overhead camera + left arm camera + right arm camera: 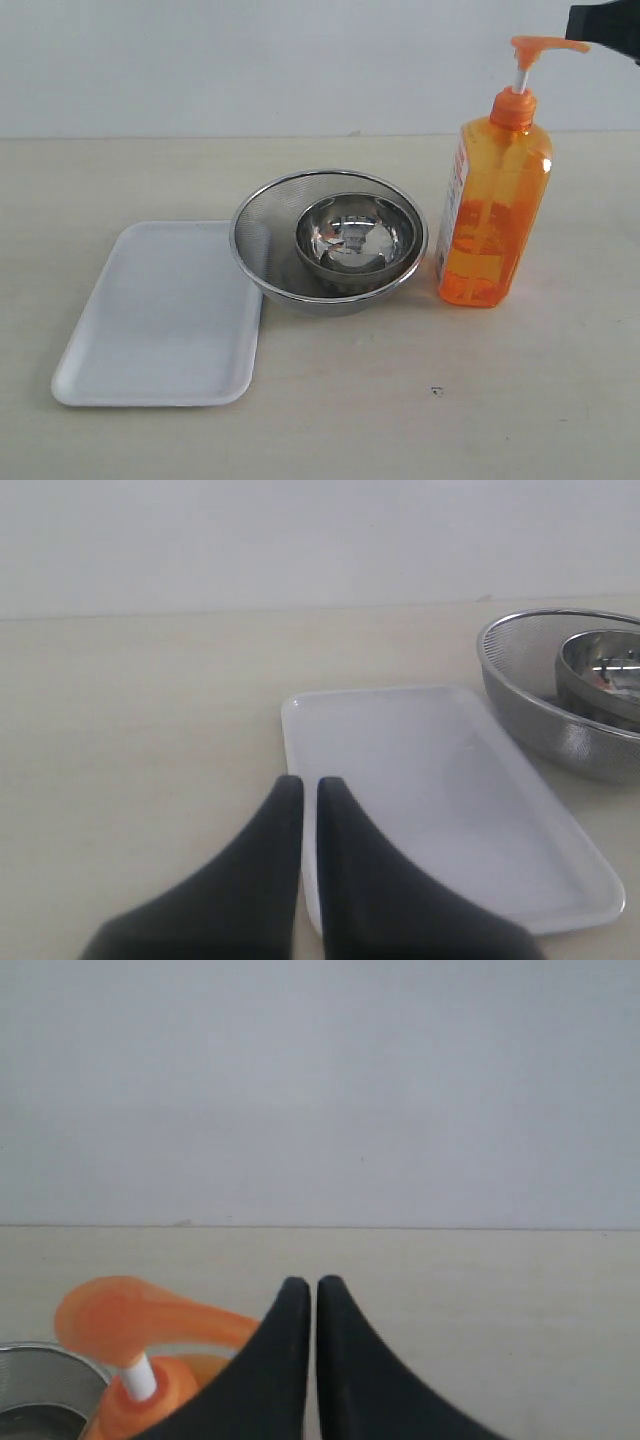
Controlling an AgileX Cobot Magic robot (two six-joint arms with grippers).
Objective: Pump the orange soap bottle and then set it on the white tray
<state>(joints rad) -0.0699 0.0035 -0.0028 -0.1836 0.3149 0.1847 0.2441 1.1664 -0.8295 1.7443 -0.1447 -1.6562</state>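
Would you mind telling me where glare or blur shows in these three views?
Exterior view: sharp, with bright reflections in the inner steel bowl. Left wrist view: the left hand looks soft up close. Right wrist view: the pump head is blurred.

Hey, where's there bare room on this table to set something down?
The white tray is bare, and the table is open along the near edge, in front of the orange soap bottle. Crowded: the mesh bowl, holding a steel bowl, sits tight between tray and bottle.
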